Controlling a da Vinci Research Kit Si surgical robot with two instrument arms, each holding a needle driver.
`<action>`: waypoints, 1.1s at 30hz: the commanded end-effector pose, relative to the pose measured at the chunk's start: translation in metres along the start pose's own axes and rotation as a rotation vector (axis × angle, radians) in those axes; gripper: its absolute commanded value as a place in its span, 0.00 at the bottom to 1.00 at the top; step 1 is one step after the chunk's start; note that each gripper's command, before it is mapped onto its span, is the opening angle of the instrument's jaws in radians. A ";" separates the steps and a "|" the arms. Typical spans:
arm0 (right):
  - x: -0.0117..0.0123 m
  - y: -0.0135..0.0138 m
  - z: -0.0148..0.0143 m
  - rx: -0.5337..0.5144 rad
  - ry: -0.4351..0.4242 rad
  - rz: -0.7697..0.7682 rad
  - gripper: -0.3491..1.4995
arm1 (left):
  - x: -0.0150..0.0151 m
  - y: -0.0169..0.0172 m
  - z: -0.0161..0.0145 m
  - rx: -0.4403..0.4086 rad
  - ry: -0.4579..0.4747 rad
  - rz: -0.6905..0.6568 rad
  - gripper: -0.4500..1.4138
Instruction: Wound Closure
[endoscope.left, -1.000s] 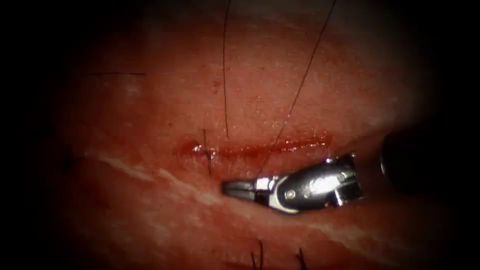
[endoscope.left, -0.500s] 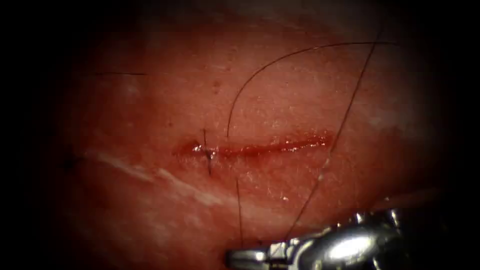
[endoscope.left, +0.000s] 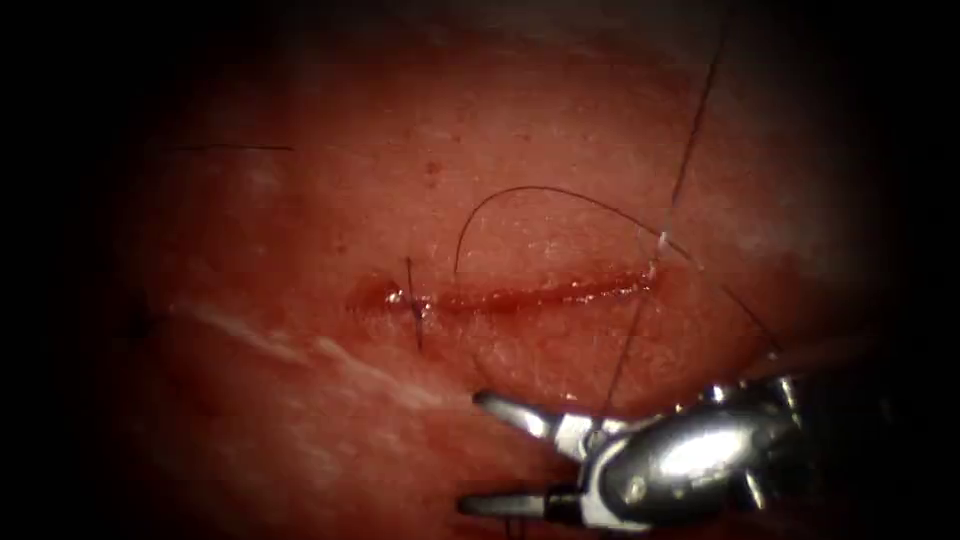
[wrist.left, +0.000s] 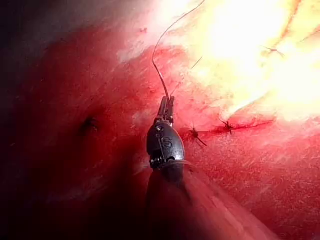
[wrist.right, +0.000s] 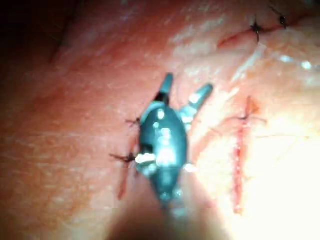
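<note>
A: The right tool (endoscope.left: 485, 452) sits below the cut (endoscope.left: 530, 295) with its 2 jaws spread and nothing between them. Half a second ago those jaws were closed, low in the endoscope view, with thread running up from them.

B: So it has let the thread (endoscope.left: 560, 197) go?

A: It seems so. The thread now lies slack in an arc above the cut and crosses a straighter strand near the cut's right end; 1 second ago both strands ran nearly straight upward.

B: And the left tool (wrist.left: 166, 106)?

A: In its wrist view its jaws are clenched on the thread, which rises away from the tip over the tissue (endoscope.left: 300, 420).

B: The needle?

A: It can't be made out. 1 stitch (endoscope.left: 413, 305) crosses the cut near its left end; the rest of the cut lies open, so closure looks barely begun.
</note>
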 end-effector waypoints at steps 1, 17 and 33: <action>-0.0035 -0.0001 0.0010 -0.011 -0.014 -0.004 0.78 | -0.0010 0.0002 0.0006 -0.002 0.000 -0.002 0.00; -0.0103 0.0010 0.0032 -0.018 -0.032 0.036 0.00 | -0.0012 0.0003 0.0006 -0.004 -0.001 0.000 0.00; 0.0031 -0.0038 -0.0005 0.022 0.028 0.048 0.00 | -0.0013 0.0004 0.0008 -0.006 -0.003 0.001 0.00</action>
